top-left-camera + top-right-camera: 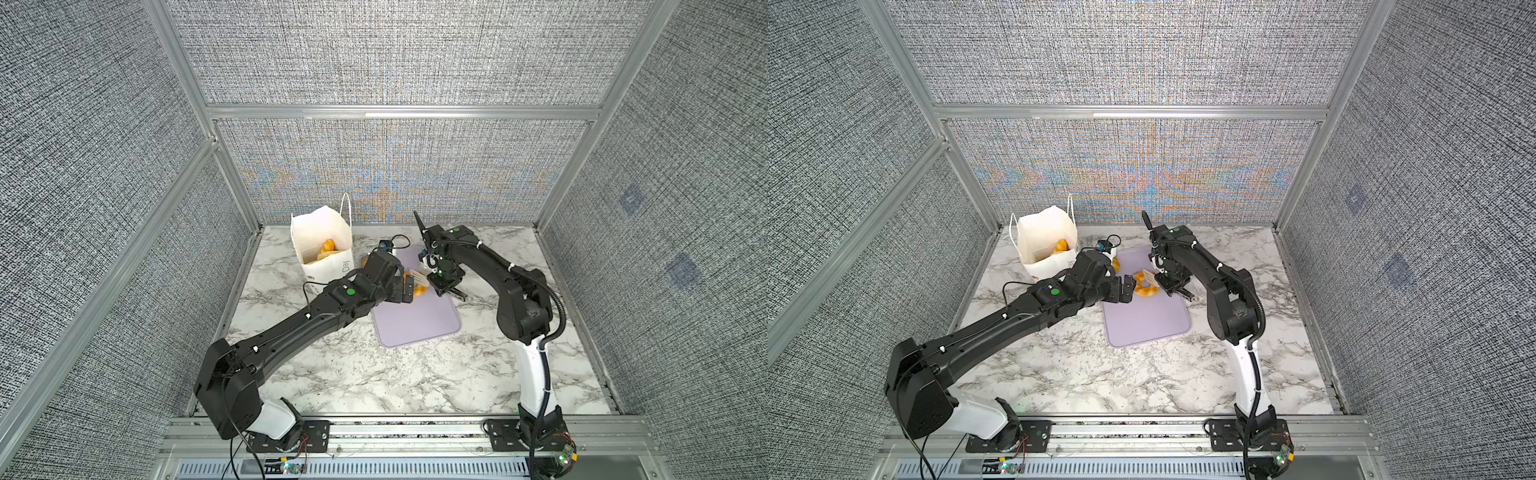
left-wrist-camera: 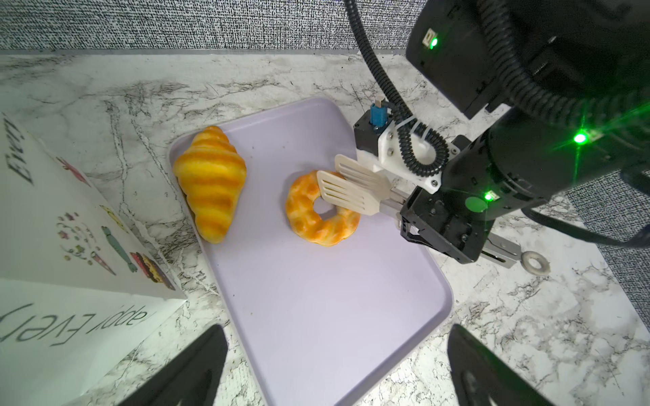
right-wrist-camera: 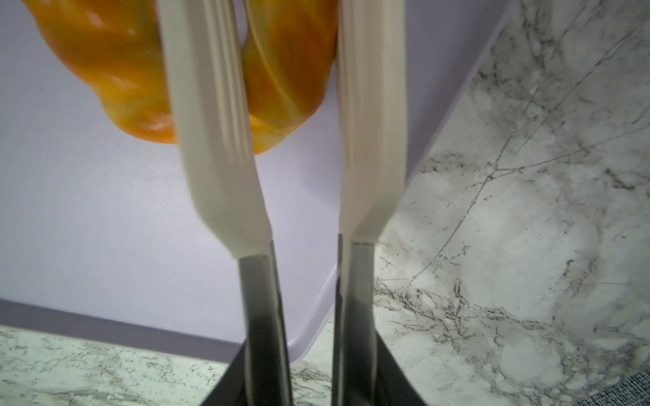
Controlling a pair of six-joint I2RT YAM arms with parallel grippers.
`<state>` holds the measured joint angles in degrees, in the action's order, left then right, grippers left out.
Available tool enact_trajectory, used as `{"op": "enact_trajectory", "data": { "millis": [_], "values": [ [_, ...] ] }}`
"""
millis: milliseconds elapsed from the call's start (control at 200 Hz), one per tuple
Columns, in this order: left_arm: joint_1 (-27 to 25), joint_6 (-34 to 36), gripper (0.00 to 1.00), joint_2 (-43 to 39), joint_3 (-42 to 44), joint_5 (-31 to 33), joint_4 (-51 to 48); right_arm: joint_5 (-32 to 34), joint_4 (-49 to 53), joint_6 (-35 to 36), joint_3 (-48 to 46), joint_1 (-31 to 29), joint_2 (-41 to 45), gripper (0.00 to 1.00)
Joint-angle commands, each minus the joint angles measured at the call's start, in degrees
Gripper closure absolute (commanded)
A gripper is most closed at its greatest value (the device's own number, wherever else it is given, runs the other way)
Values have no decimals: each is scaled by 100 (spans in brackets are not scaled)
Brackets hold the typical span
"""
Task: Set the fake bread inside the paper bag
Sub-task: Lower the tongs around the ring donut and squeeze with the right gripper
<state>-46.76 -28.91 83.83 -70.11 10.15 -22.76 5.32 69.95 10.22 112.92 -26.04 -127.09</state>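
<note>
A ring-shaped fake bread [image 2: 322,211] [image 1: 1145,286] and a striped croissant [image 2: 211,182] [image 1: 1115,263] lie on the lavender tray [image 2: 316,298]. My right gripper [image 2: 409,211] [image 3: 309,369] is shut on cream tongs [image 2: 351,189] [image 3: 218,140]. One tong blade sits in the ring's hole and the other stands outside the ring [image 3: 281,88]. My left gripper [image 2: 336,330] [image 1: 1127,291] hangs open and empty over the tray, just left of the ring. The white paper bag [image 1: 322,237] [image 2: 70,246] stands upright at the back left with bread [image 1: 326,247] inside.
The tray [image 1: 419,324] lies on a marble table [image 1: 374,382] enclosed by grey fabric walls. The left arm [image 1: 291,328] reaches diagonally past the bag's front. The right arm [image 1: 519,299] bends in from the right.
</note>
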Motion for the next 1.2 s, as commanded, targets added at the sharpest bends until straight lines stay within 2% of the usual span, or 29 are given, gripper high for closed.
{"op": "enact_trajectory", "data": {
  "millis": [0, 90, 235, 760, 1191],
  "values": [
    [-3, 35, 1, -86, 56, 55, -10, 84, 205, 71, 46, -24, -7, 68],
    [0, 34, 1, -132, 76, 96, -20, 40, 225, 53, 76, -19, -10, 73],
    [0, 26, 1, -219, 89, 167, -34, -78, 223, 43, 125, -23, 24, 75],
    [-3, 23, 1, -764, 119, 512, -104, -752, -192, -231, 29, 99, 590, 76],
    [1, 130, 1, -939, -138, 469, -263, -1270, -377, -433, -7, 117, 1155, 76]
  ]
}}
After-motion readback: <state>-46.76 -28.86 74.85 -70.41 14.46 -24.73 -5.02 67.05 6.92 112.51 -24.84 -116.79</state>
